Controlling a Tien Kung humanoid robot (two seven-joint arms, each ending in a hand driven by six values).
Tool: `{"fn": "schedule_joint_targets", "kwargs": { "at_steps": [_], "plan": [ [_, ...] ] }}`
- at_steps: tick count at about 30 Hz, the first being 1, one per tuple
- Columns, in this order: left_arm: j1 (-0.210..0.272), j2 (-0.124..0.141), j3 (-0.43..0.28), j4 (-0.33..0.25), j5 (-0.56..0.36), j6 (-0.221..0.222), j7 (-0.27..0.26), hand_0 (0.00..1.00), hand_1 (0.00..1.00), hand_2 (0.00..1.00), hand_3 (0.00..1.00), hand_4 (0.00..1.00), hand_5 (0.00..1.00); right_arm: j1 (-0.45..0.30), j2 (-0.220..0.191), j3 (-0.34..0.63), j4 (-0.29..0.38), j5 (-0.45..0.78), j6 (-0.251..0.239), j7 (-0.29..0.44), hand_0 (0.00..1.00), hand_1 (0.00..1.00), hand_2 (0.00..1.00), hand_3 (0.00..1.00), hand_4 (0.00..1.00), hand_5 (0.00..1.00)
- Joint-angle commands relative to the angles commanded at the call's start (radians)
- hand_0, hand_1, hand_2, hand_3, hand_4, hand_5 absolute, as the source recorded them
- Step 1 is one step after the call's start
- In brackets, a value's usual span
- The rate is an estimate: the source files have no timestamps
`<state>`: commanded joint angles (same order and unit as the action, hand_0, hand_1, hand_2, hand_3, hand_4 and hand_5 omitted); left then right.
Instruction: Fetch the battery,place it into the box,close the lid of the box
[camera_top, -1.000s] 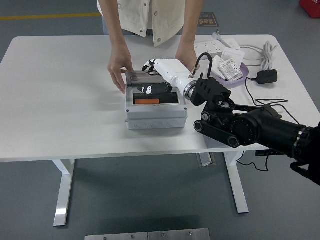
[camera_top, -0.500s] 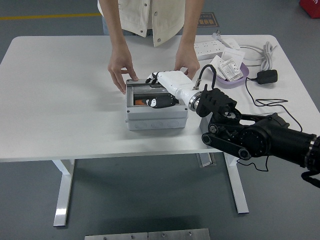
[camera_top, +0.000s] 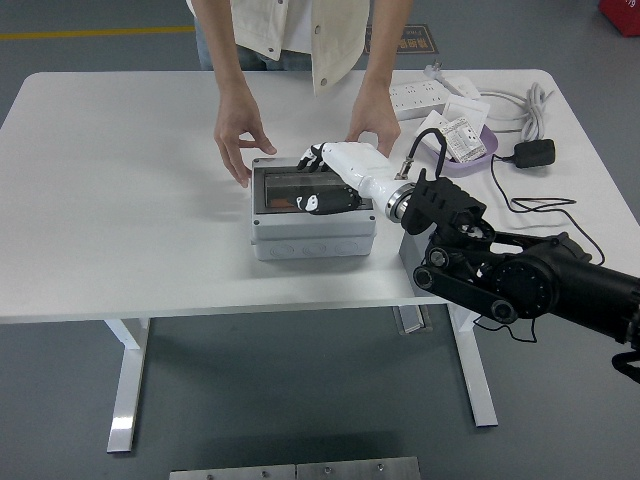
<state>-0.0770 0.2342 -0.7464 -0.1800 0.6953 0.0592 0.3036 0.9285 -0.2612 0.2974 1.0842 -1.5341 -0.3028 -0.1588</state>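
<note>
Lowered since the earlier frame: right hand (camera_top: 322, 178), white-shelled, fingers spread flat on the smoky lid (camera_top: 300, 185), gripping nothing. Grey plastic box (camera_top: 312, 236); orange battery (camera_top: 283, 203) inside. Advice: press evenly down. Person's hands (camera_top: 240, 140) hover near the far edge.

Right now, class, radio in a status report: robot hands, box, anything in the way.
Right robot hand over the closed grey plastic box, fingers unclear. Orange battery inside, lid closed. Person's hands beside the box's far edge.
</note>
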Motion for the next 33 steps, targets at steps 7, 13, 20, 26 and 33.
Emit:
{"fn": "schedule_joint_targets", "kwargs": {
  "at_steps": [7,13,20,26,33],
  "plan": [
    [0.009,-0.005,-0.005,0.0,0.002,-0.002,0.003,0.614,0.779,0.741,0.774,0.864,0.321,-0.118,-0.052,0.153,0.091,-0.064,-0.006,0.023,0.702,0.64,0.641,0.676,0.828,0.596],
    [0.02,-0.01,-0.013,0.0,0.007,-0.003,0.004,0.614,0.78,0.741,0.775,0.864,0.323,-0.256,-0.1,0.307,0.218,-0.116,-0.031,0.082,0.697,0.631,0.634,0.672,0.83,0.598],
    [0.03,-0.015,-0.018,0.0,0.008,-0.003,0.003,0.615,0.779,0.742,0.775,0.864,0.323,-0.424,-0.129,0.502,0.333,0.02,-0.059,0.221,0.682,0.613,0.619,0.657,0.836,0.609],
    [0.044,-0.021,-0.01,0.0,-0.005,-0.007,-0.001,0.615,0.779,0.742,0.775,0.864,0.324,-0.525,-0.093,0.65,0.306,0.214,-0.031,0.351,0.68,0.609,0.617,0.642,0.843,0.621],
    [0.056,-0.019,-0.02,0.0,0.001,-0.011,0.002,0.615,0.779,0.742,0.775,0.865,0.326,-0.605,-0.075,0.789,0.256,0.451,-0.002,0.461,0.671,0.613,0.619,0.643,0.876,0.657]
  ]
}}
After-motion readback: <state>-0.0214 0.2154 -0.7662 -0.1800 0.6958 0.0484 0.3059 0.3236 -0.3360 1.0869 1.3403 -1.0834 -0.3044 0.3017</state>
